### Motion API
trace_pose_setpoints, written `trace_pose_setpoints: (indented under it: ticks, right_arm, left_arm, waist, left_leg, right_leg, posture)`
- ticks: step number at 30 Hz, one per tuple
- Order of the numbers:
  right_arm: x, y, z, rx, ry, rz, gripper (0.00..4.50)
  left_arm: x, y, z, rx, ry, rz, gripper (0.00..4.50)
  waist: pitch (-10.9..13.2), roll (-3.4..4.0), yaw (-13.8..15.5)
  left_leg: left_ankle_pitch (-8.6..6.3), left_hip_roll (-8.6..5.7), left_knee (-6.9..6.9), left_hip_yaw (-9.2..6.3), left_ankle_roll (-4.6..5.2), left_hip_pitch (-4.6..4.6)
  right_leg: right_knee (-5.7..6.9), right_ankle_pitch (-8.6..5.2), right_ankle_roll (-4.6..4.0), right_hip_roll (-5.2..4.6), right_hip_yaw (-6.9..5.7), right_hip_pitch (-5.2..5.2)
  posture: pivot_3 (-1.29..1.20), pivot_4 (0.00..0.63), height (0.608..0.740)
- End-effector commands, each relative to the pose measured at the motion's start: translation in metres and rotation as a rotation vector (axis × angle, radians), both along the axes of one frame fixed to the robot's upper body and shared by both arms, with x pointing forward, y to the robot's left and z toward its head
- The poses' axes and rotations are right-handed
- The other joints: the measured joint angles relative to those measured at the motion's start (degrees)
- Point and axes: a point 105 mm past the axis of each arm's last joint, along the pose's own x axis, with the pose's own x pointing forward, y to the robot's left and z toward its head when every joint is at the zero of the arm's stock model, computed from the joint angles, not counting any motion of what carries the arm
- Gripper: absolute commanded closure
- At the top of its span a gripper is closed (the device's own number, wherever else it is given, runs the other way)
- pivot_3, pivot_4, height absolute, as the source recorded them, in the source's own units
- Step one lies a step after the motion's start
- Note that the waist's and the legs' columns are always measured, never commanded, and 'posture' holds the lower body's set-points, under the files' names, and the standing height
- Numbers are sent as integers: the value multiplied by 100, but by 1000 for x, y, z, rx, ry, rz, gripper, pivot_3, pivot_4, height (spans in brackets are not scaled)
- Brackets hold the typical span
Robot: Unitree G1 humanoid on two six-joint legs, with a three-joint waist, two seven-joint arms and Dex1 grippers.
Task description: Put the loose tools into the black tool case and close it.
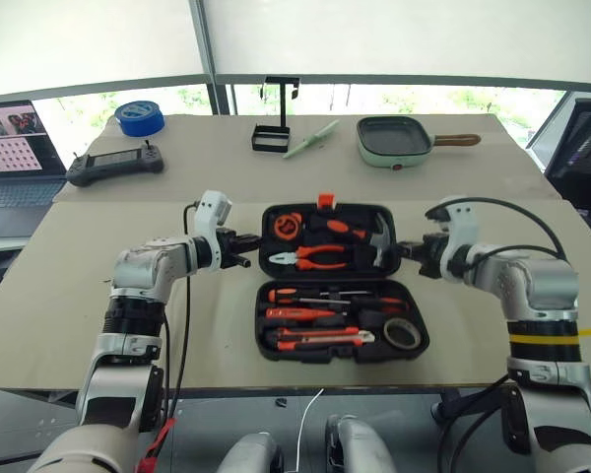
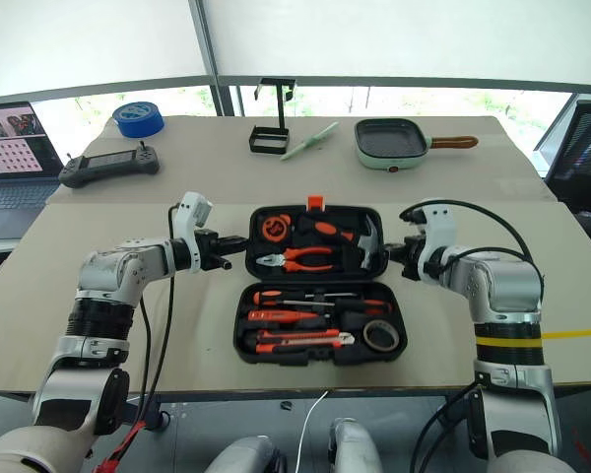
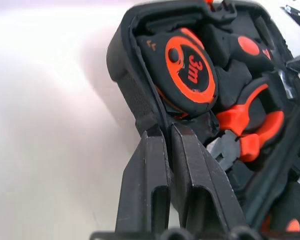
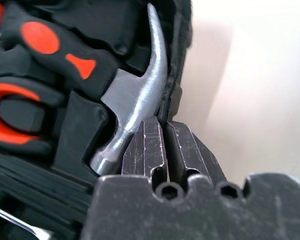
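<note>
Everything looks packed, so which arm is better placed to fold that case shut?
Neither clearly: the left gripper is shut on the left rim of the black tool case lid, the right gripper on its right rim. They would probably fold it together.

Open tool case (image 1: 341,281) lies mid-desk (image 1: 79,296); pan (image 1: 394,140) behind it, controller (image 1: 115,163) behind-left, by tape roll (image 1: 139,117).

Matt black plastic tool case (image 1: 341,286); brushed shiny metal hammer head (image 4: 135,107); scuffed black gripper fingers (image 4: 145,145); smooth matt beige table (image 1: 108,246).
</note>
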Motion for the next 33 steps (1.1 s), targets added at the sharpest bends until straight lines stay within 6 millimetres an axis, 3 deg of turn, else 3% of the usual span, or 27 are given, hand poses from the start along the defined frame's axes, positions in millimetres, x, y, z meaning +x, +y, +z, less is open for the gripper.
trace_pose_setpoints:
  ticks: [1,3,6,8,13,17,23,28,32,33]
  right_arm:
    - [15,0,58,66,-257,-57,4463]
    - [15,-4,64,40,-338,-92,4463]
    - [9,-6,62,-16,-431,-118,4463]
    - [1,-5,51,-72,-467,-102,4463]
    - [-17,-13,30,33,-494,-200,4463]
    - [-38,-7,18,-158,-637,-168,4463]
    - [-64,-8,-4,-337,-725,-136,4463]
    - [-79,-11,-24,-352,-697,-90,4463]
    - [-95,-7,-31,-389,-702,-14,3249]
    - [-105,-6,-31,-403,-695,26,2776]
  left_arm:
    - [0,-25,68,-78,-350,-55,4500]
    - [1,-24,71,-56,-433,-17,4500]
    - [-4,-24,59,32,-523,-4,4500]
    - [-10,-23,49,95,-581,-6,4500]
    - [-13,-2,32,141,-650,181,4500]
    - [-26,10,22,227,-770,282,4500]
    - [-39,32,8,254,-743,390,4500]
    - [-47,39,-3,261,-689,398,4500]
    - [-54,45,-6,246,-642,415,4500]
    - [-62,48,-4,237,-638,403,4155]
  waist:
    - [0,0,-4]
    - [0,0,-16]
    - [0,0,-50]
    - [-1,2,-84]
    - [-1,2,-129]
    - [-2,3,-112]
    - [-3,3,-129]
    - [-9,2,-128]
    - [-10,0,-126]
    - [-10,-1,-136]
  left_leg:
    - [0,0,0,1,0,-11]
    - [1,-1,1,2,1,-31]
    - [1,-5,1,3,1,-50]
    - [1,-5,2,5,1,-54]
    - [1,-8,4,7,1,-54]
    - [3,-4,1,8,-2,-36]
    - [4,-1,-15,27,-3,-10]
    - [3,7,-30,39,-2,15]
    - [0,11,-43,39,3,54]
    - [-1,12,-64,46,4,73]
  right_leg:
    - [1,0,0,0,-2,-9]
    - [9,1,-1,1,-6,-25]
    - [11,1,-1,3,-16,-45]
    - [16,1,-1,2,-17,-49]
    - [11,3,-2,7,-16,-49]
    - [5,5,-6,6,8,-47]
    - [10,4,-6,13,45,-45]
    - [5,4,-5,24,66,-27]
    - [-2,2,-3,29,75,12]
    - [-5,1,-2,32,86,21]
  posture:
    - [0,150,740]
    - [0,150,740]
    - [0,150,740]
    - [0,150,740]
    - [0,150,740]
    - [0,150,740]
    - [0,150,740]
    - [0,150,740]
    - [0,150,740]
    - [0,150,740]
